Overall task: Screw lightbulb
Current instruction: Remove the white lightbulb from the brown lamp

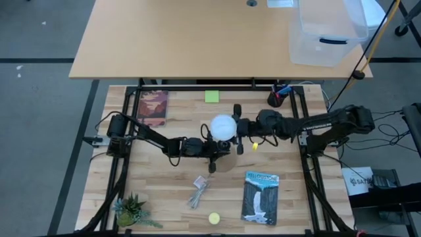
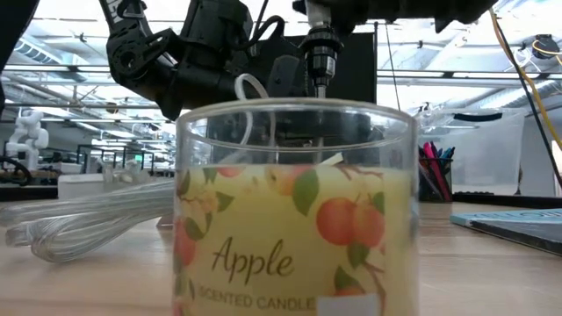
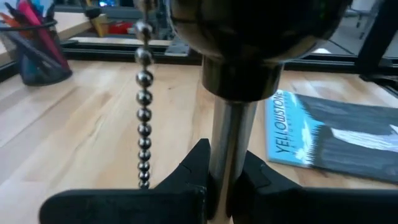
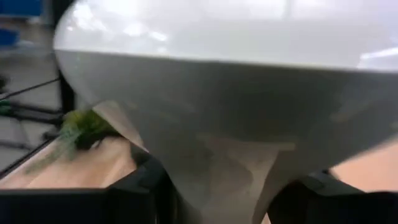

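Lightbulb [image 1: 223, 126] white, at counter [image 1: 171, 191] centre, above lamp stem [image 3: 231, 149]; right tool [image 4: 211, 186] reaches in from right, fingers on either side of bulb's neck, clasping lightbulb; left tool [image 3: 225, 180] clenched on metal lamp stem, bead chain [image 3: 143, 106] hanging beside; Yellowstone book [image 3: 323, 134] near.

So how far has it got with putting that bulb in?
Already done: the left gripper is shut on the lamp's metal stem, steadying it beside its bead pull chain. In hand: the right gripper has its fingers around the white lightbulb, which sits atop the lamp. Left: whether the bulb is fully screwed in can't be seen.
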